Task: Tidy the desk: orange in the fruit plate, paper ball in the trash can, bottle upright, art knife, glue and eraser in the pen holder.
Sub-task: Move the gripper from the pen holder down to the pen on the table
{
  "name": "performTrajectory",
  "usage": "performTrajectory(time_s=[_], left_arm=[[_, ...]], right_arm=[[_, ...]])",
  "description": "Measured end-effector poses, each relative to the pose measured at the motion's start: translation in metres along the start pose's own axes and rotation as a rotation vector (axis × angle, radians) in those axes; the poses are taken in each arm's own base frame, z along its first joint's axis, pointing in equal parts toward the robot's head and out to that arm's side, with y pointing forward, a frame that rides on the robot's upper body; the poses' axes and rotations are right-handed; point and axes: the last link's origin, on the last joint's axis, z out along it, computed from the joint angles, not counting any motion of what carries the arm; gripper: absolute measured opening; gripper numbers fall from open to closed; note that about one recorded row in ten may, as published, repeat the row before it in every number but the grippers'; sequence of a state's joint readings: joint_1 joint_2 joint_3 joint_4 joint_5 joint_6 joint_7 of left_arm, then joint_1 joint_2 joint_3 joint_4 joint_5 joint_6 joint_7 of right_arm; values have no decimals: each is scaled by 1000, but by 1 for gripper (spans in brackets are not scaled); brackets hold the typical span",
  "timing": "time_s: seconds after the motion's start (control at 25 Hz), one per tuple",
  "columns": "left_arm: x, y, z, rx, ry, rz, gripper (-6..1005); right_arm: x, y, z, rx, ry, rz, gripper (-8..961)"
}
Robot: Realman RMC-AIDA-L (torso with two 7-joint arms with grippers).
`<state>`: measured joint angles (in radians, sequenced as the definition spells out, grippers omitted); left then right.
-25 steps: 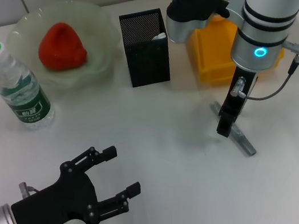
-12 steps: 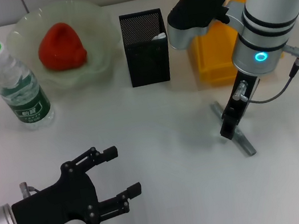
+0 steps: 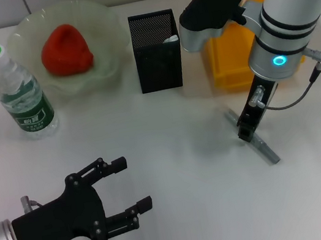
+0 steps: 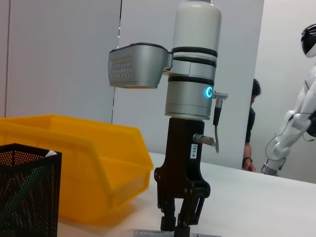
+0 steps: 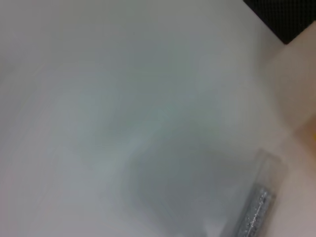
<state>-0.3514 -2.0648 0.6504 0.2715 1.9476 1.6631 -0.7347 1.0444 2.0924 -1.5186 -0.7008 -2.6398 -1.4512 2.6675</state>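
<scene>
- Nearest the robot, the left gripper (image 3: 127, 185) is hovering low over the white desk (image 3: 183, 215), its black fingers spread apart and holding nothing (it looks parked).
- Farther out on the robot's right, the right gripper (image 3: 247, 134) is pointing straight down and reaching the desk over a slim grey knife (image 3: 253, 138), which is lying flat and angled away from the robot.
- In the left wrist view, the right gripper's fingers (image 4: 170, 217) are sitting close together at the knife, but I cannot tell whether they are clamping it or only touching it.
- Beyond the left gripper, a clear water bottle (image 3: 17, 92) with a green label and cap is standing upright, so that step looks done.
- Behind the bottle, a pale green plate (image 3: 102, 37) is holding a red fruit (image 3: 65, 50), seemingly the orange, so that step looks done too.
- Beside the plate, a black mesh pen holder (image 3: 158, 58) is standing with something white showing inside (too little is visible to name it).
- Farthest right, a yellow bin (image 3: 232, 51) is sitting behind the right arm; its contents are hidden.
- No loose paper ball, glue or eraser is showing on the desk, so the knife is probably the last item, waiting to go into the pen holder.
</scene>
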Motion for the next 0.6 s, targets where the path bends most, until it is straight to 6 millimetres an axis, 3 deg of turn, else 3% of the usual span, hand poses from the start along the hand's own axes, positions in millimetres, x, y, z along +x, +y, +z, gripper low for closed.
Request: performTrajectory(time_s=[0.12,0.6], left_arm=[[0,0,0,0,0,0,843],[2,0,0,-2,9,2,843]], right_arm=[[0,0,0,0,0,1,322],[2,1,4,-4,8,-4,327]])
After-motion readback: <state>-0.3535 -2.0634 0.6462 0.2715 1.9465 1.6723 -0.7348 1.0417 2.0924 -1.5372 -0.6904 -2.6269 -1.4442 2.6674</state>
